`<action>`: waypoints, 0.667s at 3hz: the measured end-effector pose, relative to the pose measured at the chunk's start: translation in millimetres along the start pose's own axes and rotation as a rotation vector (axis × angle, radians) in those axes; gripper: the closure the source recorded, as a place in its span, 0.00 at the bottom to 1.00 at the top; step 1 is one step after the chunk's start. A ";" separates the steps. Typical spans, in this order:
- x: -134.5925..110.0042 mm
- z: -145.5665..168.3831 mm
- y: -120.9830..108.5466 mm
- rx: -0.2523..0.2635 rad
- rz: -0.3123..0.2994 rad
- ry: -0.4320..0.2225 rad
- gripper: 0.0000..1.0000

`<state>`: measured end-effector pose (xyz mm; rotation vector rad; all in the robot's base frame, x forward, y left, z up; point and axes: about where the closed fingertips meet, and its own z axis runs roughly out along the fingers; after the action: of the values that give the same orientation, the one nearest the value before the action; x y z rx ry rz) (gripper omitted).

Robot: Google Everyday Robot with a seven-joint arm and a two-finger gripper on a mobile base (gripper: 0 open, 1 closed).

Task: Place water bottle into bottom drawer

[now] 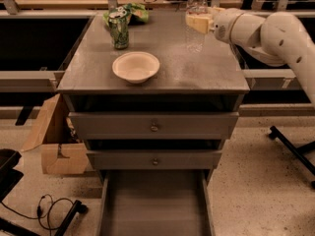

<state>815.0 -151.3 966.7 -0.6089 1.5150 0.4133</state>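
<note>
The water bottle, clear with a white cap, is upright over the back right of the grey cabinet top. My gripper reaches in from the right and is shut on the bottle's label band, holding it just above the top. The bottom drawer is pulled out at the foot of the cabinet, and its long grey tray holds nothing that I can see.
A green drink can stands at the back left with a green bag behind it. A pale bowl sits mid-top. Two upper drawers with knobs are shut. A cardboard box and cables lie left of the cabinet.
</note>
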 end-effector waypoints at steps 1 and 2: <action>-54.8 -51.8 27.5 -0.033 -0.077 0.018 1.00; -85.8 -125.9 63.4 -0.082 -0.191 0.091 1.00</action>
<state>673.8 -167.4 1050.5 -0.8390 1.5154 0.3047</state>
